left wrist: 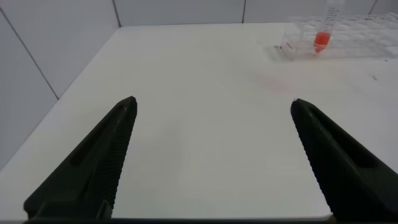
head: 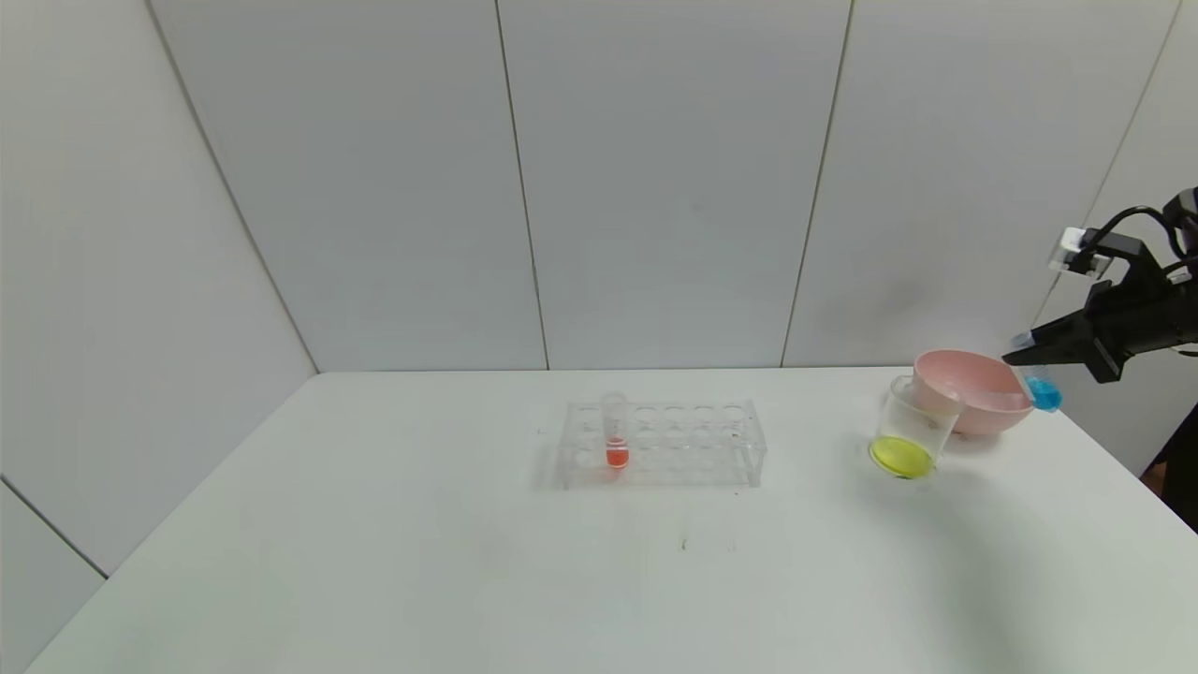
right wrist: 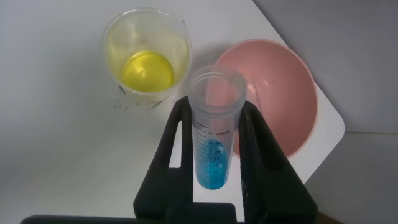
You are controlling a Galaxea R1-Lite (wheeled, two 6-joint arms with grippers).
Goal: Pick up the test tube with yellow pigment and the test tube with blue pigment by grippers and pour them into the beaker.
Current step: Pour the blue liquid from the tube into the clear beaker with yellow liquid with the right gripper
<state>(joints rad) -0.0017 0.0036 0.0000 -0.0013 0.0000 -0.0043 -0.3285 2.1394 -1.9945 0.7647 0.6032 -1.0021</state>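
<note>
Blue-pigment tube [right wrist: 213, 134] in right hand [right wrist: 214, 124]

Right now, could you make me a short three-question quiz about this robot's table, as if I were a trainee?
1. True or false: the small clear beaker already holds yellow liquid.
2. What does the right gripper hold? A) red-liquid tube B) clear graduated tube with blue liquid C) nothing
3. Fill in: the tube with red liquid stands in the clear ___.

Key: 1 true; 2 B; 3 rack. The left gripper hangs open over bare table; a pink bowl sits beside the beaker.
</note>
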